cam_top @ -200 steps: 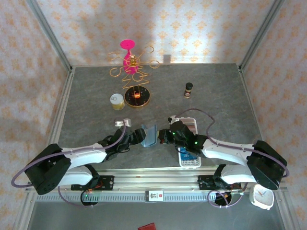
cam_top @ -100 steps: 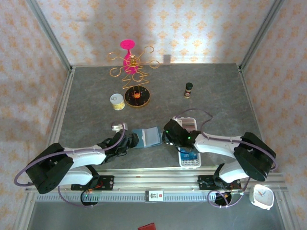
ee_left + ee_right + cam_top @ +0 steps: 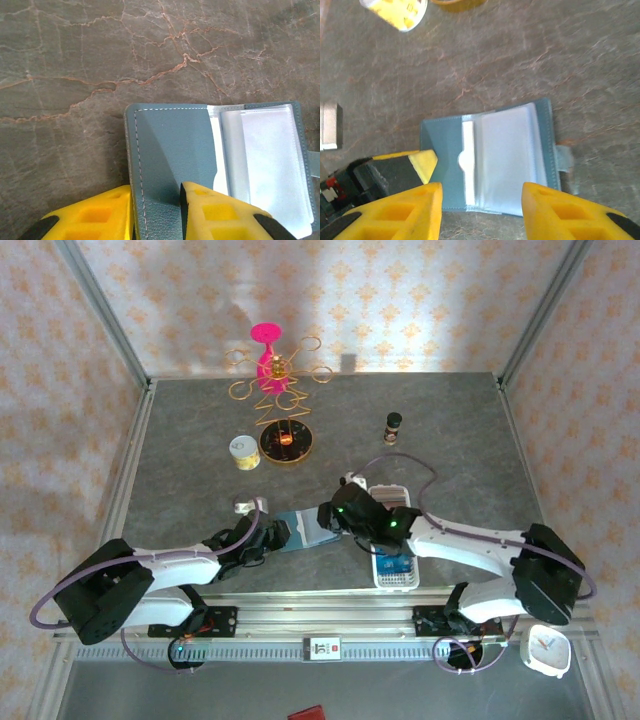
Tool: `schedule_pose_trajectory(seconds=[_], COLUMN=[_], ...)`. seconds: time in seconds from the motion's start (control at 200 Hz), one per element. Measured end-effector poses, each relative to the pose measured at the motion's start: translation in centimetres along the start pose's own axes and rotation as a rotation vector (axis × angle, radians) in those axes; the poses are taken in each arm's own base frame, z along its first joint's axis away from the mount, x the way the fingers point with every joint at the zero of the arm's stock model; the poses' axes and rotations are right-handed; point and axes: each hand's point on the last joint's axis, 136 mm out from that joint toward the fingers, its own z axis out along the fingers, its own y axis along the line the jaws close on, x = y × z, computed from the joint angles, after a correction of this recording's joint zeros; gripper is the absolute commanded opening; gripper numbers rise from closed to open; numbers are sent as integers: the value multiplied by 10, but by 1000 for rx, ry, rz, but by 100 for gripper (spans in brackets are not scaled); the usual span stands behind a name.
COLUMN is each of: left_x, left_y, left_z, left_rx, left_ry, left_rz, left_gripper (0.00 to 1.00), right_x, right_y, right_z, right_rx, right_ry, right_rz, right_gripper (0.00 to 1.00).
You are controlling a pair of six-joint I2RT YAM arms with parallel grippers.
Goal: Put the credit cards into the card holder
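The teal card holder (image 3: 306,529) lies opened flat on the table, its pale clear sleeves (image 3: 507,155) facing up and its closing tab (image 3: 563,155) on the right. My left gripper (image 3: 156,210) is closing on the edge of the holder's left cover (image 3: 170,145), which passes between its yellow fingers (image 3: 95,217). My right gripper (image 3: 481,200) hovers open just above the holder, touching nothing. A blue credit card (image 3: 393,566) lies in the white tray (image 3: 396,502) under the right arm.
At the back stand a gold wire rack with a pink top (image 3: 272,370), a round gold dish (image 3: 286,443), a small yellow tin (image 3: 243,451) and a dark little bottle (image 3: 394,426). The small metal block (image 3: 245,504) just left of the holder is my left wrist camera.
The holder, held half-folded between both grippers, now lies spread open. My right gripper let go and opened over it. My left gripper is closing on the left cover.
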Motion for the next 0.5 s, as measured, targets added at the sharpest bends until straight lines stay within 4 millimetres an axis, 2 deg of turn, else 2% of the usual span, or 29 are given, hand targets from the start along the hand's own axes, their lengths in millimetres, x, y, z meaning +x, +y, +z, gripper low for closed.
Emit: schedule_pose_trajectory(seconds=[0.105,0.195,0.501], left_x=[1,2,2], left_y=[-1,-2,-2], left_z=[0,0,0], left_rx=[8,11,13], left_ry=[8,11,13], left_rz=[-1,-1,-1], left_gripper=[25,25,25], right_x=[20,33,56], right_y=[2,-4,-27], right_z=[17,32,61], right_rx=[4,27,123], right_ry=[69,115,180], right_rz=[-27,-37,-54], right_gripper=[46,46,46])
